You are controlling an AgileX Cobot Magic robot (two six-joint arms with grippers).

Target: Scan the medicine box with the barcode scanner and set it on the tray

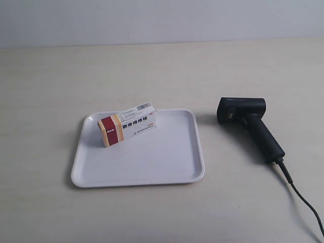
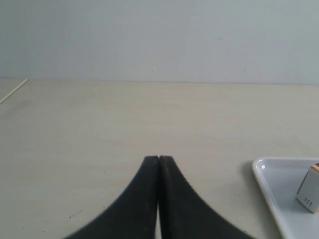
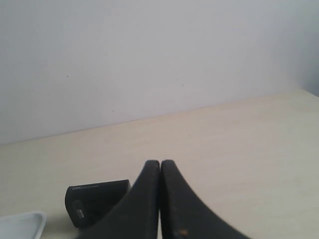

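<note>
The medicine box [image 1: 127,123], white with a dark red and tan end, lies inside the white tray [image 1: 152,167] near its far left corner. To the tray's right on the table lies the black barcode scanner [image 1: 249,124], its cable [image 1: 304,202] trailing to the near right. No arm shows in the exterior view. My left gripper [image 2: 159,158] is shut and empty above bare table, with the tray's corner [image 2: 271,186] and a box corner [image 2: 310,191] off to one side. My right gripper [image 3: 160,163] is shut and empty, the scanner head [image 3: 94,199] just beyond it.
The pale wooden table [image 1: 50,91] runs back to a plain light wall [image 1: 162,20]. Nothing else stands on it besides the tray, box and scanner.
</note>
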